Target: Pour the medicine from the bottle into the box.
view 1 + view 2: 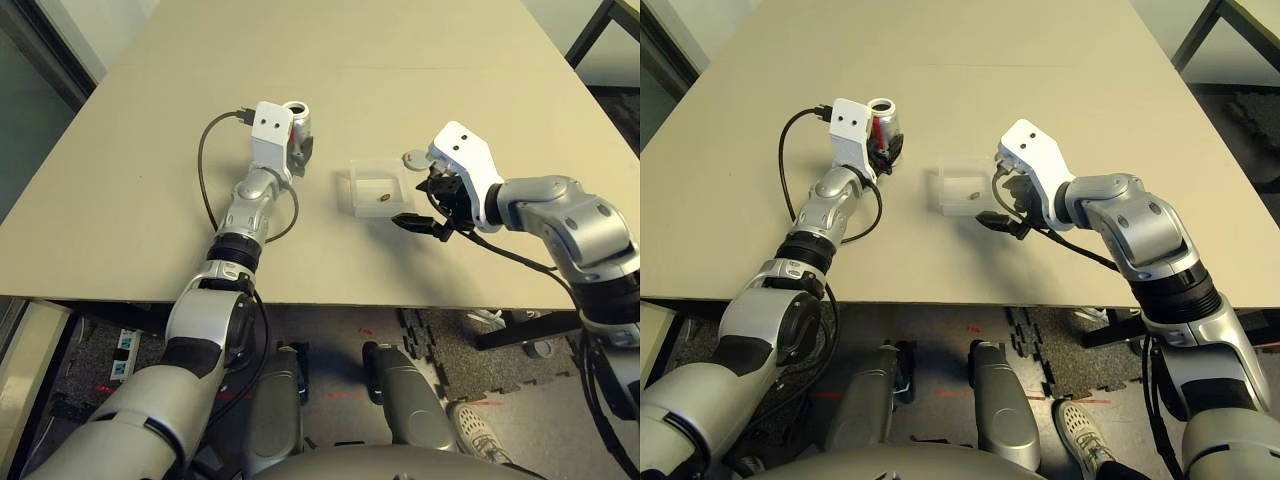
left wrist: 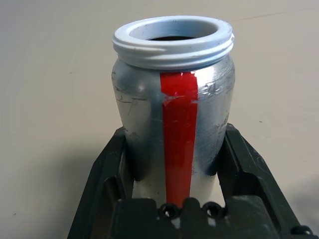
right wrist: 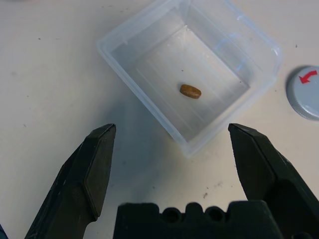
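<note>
The silvery bottle [image 1: 297, 122] with a red stripe is held upright just above the table with its mouth uncapped, and my left gripper [image 2: 174, 149] is shut around its body. The clear plastic box [image 1: 376, 186] lies at the table's middle, to the right of the bottle. One small brown medicine pill [image 3: 190, 91] rests on the box's floor. My right gripper [image 3: 174, 144] hovers open just right of the box, nothing between its fingers [image 3: 94, 169]. The inside of the bottle is hidden.
The round grey cap [image 3: 305, 92] with a red arrow lies on the table beside the box's far right corner. A black cable [image 1: 205, 170] loops above the table left of my left forearm. The table's front edge runs under both forearms.
</note>
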